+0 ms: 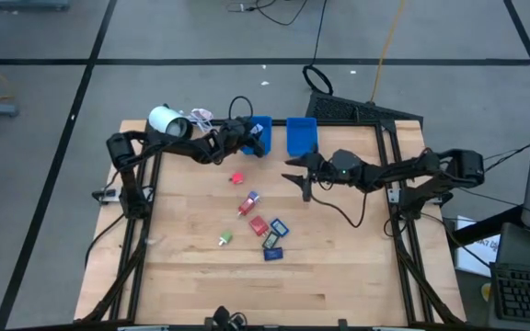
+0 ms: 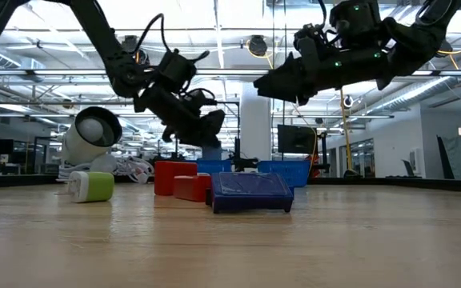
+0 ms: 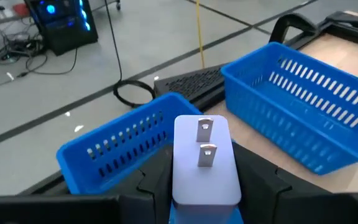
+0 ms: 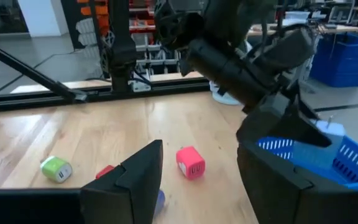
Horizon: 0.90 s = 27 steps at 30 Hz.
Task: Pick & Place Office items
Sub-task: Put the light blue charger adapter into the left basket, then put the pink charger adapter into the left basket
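Note:
My left gripper [image 1: 249,138] hangs over the left blue bin [image 1: 263,123] at the table's far edge, shut on a pale plug block [image 3: 205,163] with two metal prongs. The block also shows in the right wrist view [image 4: 328,130]. My right gripper [image 1: 297,176] is open and hovers above the table, near the right blue bin [image 1: 302,138]. The other small items lie flat on the wood: a red block [image 1: 237,177], a red-and-blue piece [image 1: 248,202], a red piece [image 1: 258,225], blue pieces [image 1: 277,226], a green block [image 1: 224,239]. My left gripper pinches the pale plug block between its two fingers [image 3: 151,182], one on each opposite side wall [image 3: 182,177]. It comes from the table's left, slanting down. The block is lifted clear above the left bin's rim [image 3: 117,146], its prongs [image 3: 205,129] pointing up.
A white roll [image 1: 166,120] lies at the far left corner beside white cables. The right bin [image 3: 303,93] stands just right of the left one. The near third of the table is bare wood. A black cable [image 1: 343,213] trails from the right arm over the table.

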### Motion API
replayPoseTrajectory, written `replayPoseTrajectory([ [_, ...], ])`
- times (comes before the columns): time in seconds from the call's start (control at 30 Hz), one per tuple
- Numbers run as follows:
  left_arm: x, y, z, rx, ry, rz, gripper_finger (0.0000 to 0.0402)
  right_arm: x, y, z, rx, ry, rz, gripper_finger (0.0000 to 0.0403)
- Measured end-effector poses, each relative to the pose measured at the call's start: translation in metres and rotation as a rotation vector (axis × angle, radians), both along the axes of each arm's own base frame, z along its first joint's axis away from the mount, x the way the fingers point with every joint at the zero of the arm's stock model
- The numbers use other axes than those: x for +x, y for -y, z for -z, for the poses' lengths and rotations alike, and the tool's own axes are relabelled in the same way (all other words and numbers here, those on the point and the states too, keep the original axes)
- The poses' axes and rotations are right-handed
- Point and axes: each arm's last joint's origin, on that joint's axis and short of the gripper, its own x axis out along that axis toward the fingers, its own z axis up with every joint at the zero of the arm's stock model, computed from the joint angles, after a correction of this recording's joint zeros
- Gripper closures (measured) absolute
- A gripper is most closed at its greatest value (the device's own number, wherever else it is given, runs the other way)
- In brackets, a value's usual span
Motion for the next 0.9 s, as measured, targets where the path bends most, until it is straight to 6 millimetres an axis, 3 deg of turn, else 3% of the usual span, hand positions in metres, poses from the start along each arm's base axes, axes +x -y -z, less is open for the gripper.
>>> replayPoseTrajectory([
  [0.27, 0.0, 0.0, 0.001, -0.022, -0.004, -0.016, 0.0268, -0.002, -0.001, 0.001, -0.003, -0.006, 0.0, 0.0207],
  [0.77, -0.001, 0.001, 0.002, -0.029, -0.017, -0.016, 0.0185, -0.002, -0.001, 0.001, -0.001, -0.005, 0.0, 0.0207],
  [0.9, -0.002, 0.003, -0.009, -0.014, -0.004, -0.009, 0.0177, -0.002, -0.001, 0.001, -0.001, -0.005, 0.0, 0.0207],
])
